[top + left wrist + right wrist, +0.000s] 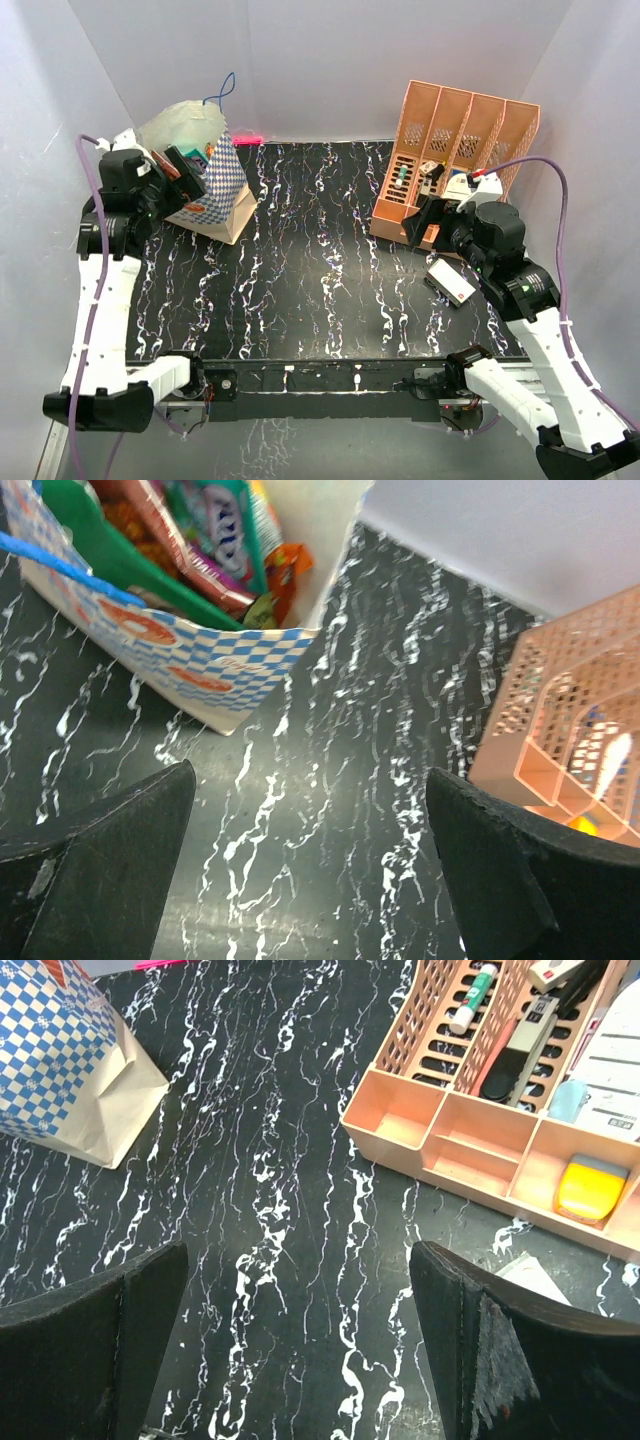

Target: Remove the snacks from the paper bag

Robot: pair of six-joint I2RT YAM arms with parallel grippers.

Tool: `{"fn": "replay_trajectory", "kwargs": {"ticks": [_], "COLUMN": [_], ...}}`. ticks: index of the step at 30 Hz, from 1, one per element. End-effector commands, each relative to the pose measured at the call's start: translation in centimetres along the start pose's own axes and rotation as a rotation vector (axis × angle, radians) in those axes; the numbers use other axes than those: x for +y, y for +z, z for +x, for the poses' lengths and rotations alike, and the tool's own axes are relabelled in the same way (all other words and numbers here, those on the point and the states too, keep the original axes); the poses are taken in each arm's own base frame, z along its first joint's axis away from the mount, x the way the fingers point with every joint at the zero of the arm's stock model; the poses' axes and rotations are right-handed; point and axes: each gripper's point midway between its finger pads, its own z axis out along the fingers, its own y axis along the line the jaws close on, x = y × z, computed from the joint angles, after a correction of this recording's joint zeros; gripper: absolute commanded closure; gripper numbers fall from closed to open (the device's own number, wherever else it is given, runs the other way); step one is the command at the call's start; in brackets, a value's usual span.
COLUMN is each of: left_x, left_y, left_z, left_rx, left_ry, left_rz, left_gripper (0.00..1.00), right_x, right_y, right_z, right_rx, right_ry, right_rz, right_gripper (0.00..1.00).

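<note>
1. Cream paper, checked blue and white outside, formed the paper bag (pixel 205 170), which was seen at the far left corner of the table (pixel 300 280), partly masked by the left arm in the top view.
2. Inside its open mouth the snacks (pixel 205 540) were seen packed together; most wrappers were cut off by the frame edge, and their lettering could hardly be read.
3. The left gripper (pixel 308 780) was held spread wide close by the bag, with nothing grasped.
4. The right gripper (pixel 300 1255) was likewise spread wide and empty, near the orange file rack (pixel 480 1110), whose far end was cropped.
</note>
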Motion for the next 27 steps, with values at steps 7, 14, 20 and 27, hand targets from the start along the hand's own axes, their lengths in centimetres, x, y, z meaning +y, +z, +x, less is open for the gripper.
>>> {"fn": "replay_trajectory", "kwargs": {"ticks": [7,14,20,27], "left_x": [4.4,6.5,9.1,7.2], "left_y": [3.0,5.1,7.1,7.3], "left_z": [-3.5,-7.1,-8.6,-10.4], "left_rx": [-0.098,-0.180,-0.199,-0.250], "left_ry": [-0.121,-0.157,-0.176,-0.151], "left_rz": [-0.254,-0.325,-0.431,-0.317], "left_gripper": [0.02,0.07,0.30,0.74], "right_x": [3.5,5.7,7.1,9.2], "right_y": [0.0,-0.4,-0.9,-0.7], "right_z": [-0.2,4.6,6.5,8.4], "right_rx": [-0.013,0.163,0.224,0.308], "right_ry": [0.112,0.103,0.115,0.057], "right_rz": [-0.198,-0.313,-0.396,-0.460], "right_gripper": [0.02,0.02,0.02,0.02]}}
